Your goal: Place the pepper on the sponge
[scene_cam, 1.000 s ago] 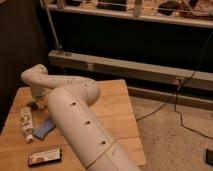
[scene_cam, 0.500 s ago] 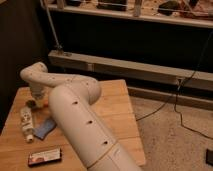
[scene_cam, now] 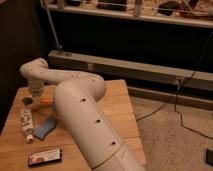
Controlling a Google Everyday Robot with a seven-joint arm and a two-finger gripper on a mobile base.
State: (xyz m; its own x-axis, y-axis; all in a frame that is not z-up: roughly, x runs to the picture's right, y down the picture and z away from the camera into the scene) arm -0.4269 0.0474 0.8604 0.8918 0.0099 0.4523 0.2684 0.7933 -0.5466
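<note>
My gripper (scene_cam: 36, 97) hangs down from the white wrist over the left rear part of the wooden table (scene_cam: 117, 107), and it is closed around something. The pepper (scene_cam: 46, 102), a small slim orange piece, shows right beside the gripper's lower end. I cannot tell whether the two touch. The sponge (scene_cam: 44, 128), a blue pad, lies on the table a short way in front of the pepper, nearer the camera. My thick white arm (scene_cam: 85, 115) crosses the middle of the table and hides what is behind it.
A white bottle (scene_cam: 26, 123) lies on its side just left of the sponge. A dark flat packet (scene_cam: 45, 156) rests near the front edge. A small round piece (scene_cam: 27, 103) sits left of the gripper. Cables (scene_cam: 170, 102) trail over the floor to the right.
</note>
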